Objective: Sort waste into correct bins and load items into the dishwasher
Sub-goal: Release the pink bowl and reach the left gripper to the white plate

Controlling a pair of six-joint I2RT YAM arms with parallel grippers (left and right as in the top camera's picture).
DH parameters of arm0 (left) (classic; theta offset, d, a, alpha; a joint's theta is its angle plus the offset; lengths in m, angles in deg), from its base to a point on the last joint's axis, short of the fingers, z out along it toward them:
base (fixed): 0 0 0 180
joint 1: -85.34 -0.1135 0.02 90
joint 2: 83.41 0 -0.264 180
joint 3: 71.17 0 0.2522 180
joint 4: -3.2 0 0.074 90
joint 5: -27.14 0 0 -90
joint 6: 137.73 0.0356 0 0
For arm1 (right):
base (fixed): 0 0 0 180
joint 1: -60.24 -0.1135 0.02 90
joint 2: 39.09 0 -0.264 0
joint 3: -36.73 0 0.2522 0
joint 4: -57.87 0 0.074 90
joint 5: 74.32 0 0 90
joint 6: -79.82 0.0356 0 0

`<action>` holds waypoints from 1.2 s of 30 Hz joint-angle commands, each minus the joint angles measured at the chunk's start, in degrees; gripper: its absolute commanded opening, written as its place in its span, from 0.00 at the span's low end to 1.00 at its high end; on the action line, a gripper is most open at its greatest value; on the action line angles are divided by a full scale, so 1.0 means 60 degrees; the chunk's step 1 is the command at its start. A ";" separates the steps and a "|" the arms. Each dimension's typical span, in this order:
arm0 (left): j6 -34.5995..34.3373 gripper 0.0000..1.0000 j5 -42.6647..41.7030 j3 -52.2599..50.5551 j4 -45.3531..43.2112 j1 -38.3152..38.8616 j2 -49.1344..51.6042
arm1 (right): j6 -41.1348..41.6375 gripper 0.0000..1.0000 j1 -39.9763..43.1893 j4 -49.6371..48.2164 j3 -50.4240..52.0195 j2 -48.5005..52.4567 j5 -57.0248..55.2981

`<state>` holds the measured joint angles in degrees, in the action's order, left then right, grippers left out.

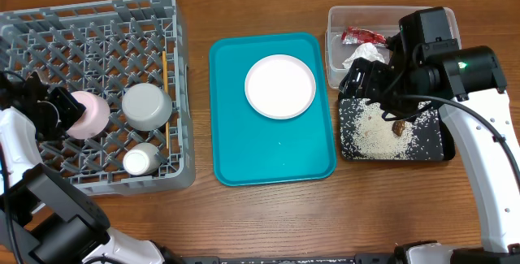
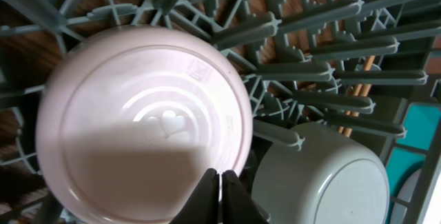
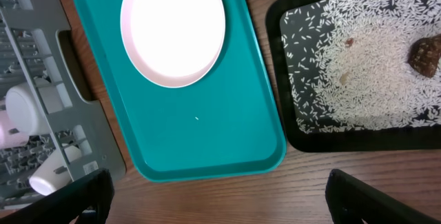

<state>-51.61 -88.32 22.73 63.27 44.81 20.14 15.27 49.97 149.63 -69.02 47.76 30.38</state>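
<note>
Round pink bowl beside shut left gripper, grey metal bowl just beside, grey lattice rack pegs around, right gripper spread wide.

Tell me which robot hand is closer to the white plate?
Right. The right gripper hovers open over the black tray, next to the teal tray holding the plate. The left gripper is far off in the grey rack, shut beside a bowl.

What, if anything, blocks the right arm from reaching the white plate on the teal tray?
Probably nothing, so likely yes: the plate lies uncovered on the tray, and the right pincer hovers open nearby.
</note>
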 commanded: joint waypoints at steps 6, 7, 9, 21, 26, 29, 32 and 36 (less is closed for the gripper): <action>0.0703 0.21 -0.1035 0.2368 0.2153 0.0175 -0.0149 | -0.0018 1.00 0.0000 -0.0047 -0.0153 -0.0011 0.0113; 0.0725 0.22 -0.1060 0.2750 0.2499 0.0302 -0.0229 | -0.0022 1.00 0.0000 -0.0044 -0.0153 -0.0011 0.0120; 0.1064 0.22 -0.1180 0.3526 0.3187 0.0692 -0.0437 | -0.0022 1.00 0.0000 -0.0044 -0.0153 -0.0011 0.0146; 0.0896 0.43 -0.0652 0.4364 0.5176 0.5625 -0.1596 | -0.0022 1.00 0.0000 -0.0138 -0.0153 -0.0011 0.0142; -0.1228 0.56 0.0313 0.3661 0.4368 0.7533 -0.0845 | -0.0022 1.00 0.0000 -0.0127 -0.0153 -0.0011 0.0142; -0.2080 0.55 0.0637 0.3249 0.3428 0.8346 -0.0109 | -0.0022 1.00 0.0000 -0.0127 -0.0153 -0.0011 0.0142; -0.2510 0.54 0.0994 0.3104 0.2685 0.9001 0.0776 | -0.0025 1.00 0.0000 -0.0124 -0.0153 -0.0011 0.0142; -0.3468 0.50 0.2484 0.3104 0.2065 0.9566 0.1949 | -0.0022 1.00 0.0000 -0.0120 -0.0153 -0.0011 0.0142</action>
<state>-65.89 -81.41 42.05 76.62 100.65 28.51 15.27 49.97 149.19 -69.02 47.76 30.93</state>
